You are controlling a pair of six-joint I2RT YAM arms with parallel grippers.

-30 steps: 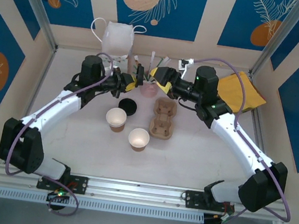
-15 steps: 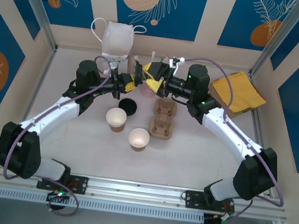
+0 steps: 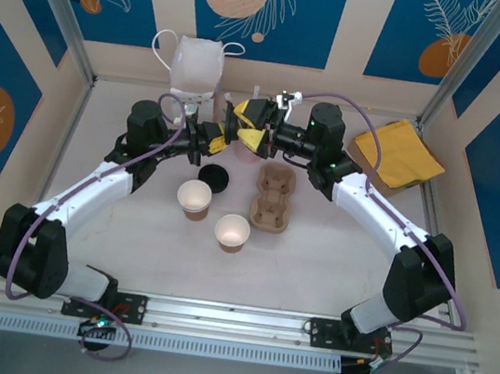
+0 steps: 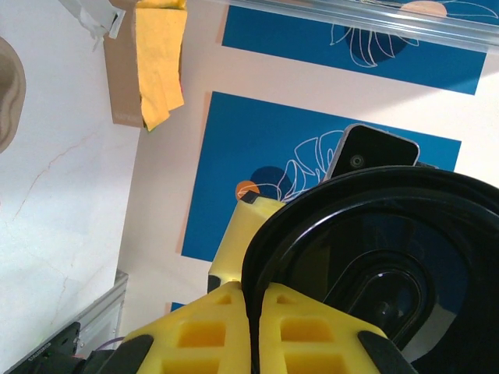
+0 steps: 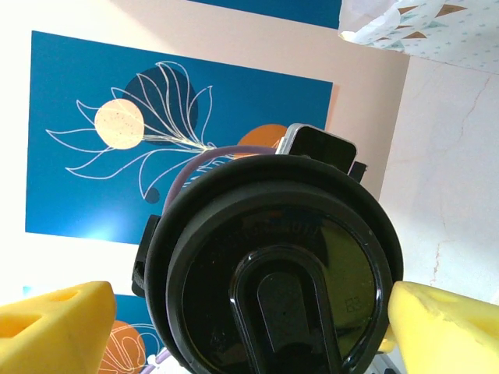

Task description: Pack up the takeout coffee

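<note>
From above, the left gripper [image 3: 223,138] and right gripper [image 3: 241,123] met nose to nose over the far part of the table [image 3: 334,256], just in front of the bag [image 3: 198,64]. Both arms reached forward and inward, with the wrists turned to face each other. That looked to me like a handover made in the air.

Below them the far cup [image 3: 194,196] and near cup [image 3: 232,231] stood upright and open, showing their pale insides. A spare lid [image 3: 214,178] lay just beyond the far cup, and the carrier [image 3: 274,195] sat just to the right of the cups. As I judged it, the coffee was not yet one piece. The cups stood lidless near the table's middle, outside the carrier.

In the left wrist view, the left gripper's fingers [image 4: 203,335] were pressed together on the rim of the held lid [image 4: 374,257]. They pinched it edge-on, probably to leave its broad face free for the other arm.

In the right wrist view, the held lid faced the camera squarely, with its sip recess plain. The right gripper's fingers [image 5: 54,327] stood wide apart, one on each side of the lid and neither touching it. They seemed lined up to take the lid across its width, so that it could be pressed flat onto a cup.
</note>
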